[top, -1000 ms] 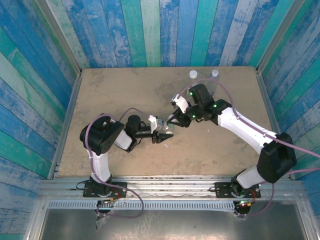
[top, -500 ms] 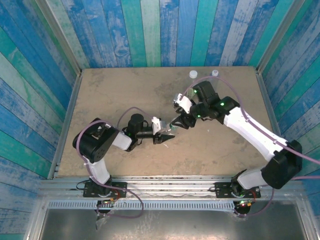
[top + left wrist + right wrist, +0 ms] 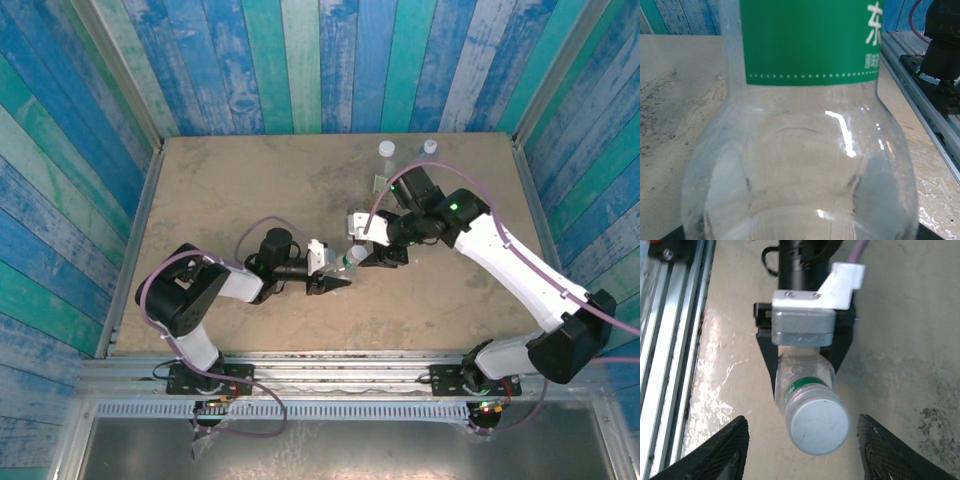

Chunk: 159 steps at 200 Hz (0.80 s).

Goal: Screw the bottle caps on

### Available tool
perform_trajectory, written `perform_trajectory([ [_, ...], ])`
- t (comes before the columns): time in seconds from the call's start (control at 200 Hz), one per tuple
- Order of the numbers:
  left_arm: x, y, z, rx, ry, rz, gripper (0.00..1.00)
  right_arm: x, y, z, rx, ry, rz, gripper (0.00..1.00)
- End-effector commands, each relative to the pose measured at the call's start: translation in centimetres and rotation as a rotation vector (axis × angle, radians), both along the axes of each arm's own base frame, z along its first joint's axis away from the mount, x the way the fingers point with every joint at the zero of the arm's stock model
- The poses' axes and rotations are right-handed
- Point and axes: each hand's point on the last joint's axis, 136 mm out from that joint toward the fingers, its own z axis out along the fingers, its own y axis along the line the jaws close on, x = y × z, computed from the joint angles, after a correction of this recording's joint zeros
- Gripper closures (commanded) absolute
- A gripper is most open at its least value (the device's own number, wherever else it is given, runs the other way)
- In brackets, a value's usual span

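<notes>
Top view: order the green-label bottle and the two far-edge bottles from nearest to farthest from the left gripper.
From the left gripper:
1. Green-label bottle, clamped in its jaws at mid-table.
2. Left far-edge bottle, well beyond it and to the right.
3. Right far-edge bottle, farther right still, toward the corner.

Left arm [image 3: 203,345] and right arm [image 3: 500,250] have white shells, black joints and looping purple cables [image 3: 262,221].
</notes>
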Motion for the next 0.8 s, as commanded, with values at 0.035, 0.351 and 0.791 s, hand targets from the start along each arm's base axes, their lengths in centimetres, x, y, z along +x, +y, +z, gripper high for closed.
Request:
perform_trajectory([
  [0.035,-0.5,-0.3,2.1,-0.035,-0.046,-0.039,0.46,-0.4,-0.1,-0.9,-0.056,0.029,0.060,0.44],
  [0.351,-0.9,-0.4,2.4,-0.043,-0.045,-0.061,0.47,0.2,0.6,-1.9,-0.080,0.056,0.058,0.53],
  [0.791,-1.0,-0.5,2.7,-0.045,-0.046,-0.070,0.47,0.8,0.4,-2.4,-0.106,0.054,0.039,0.53],
])
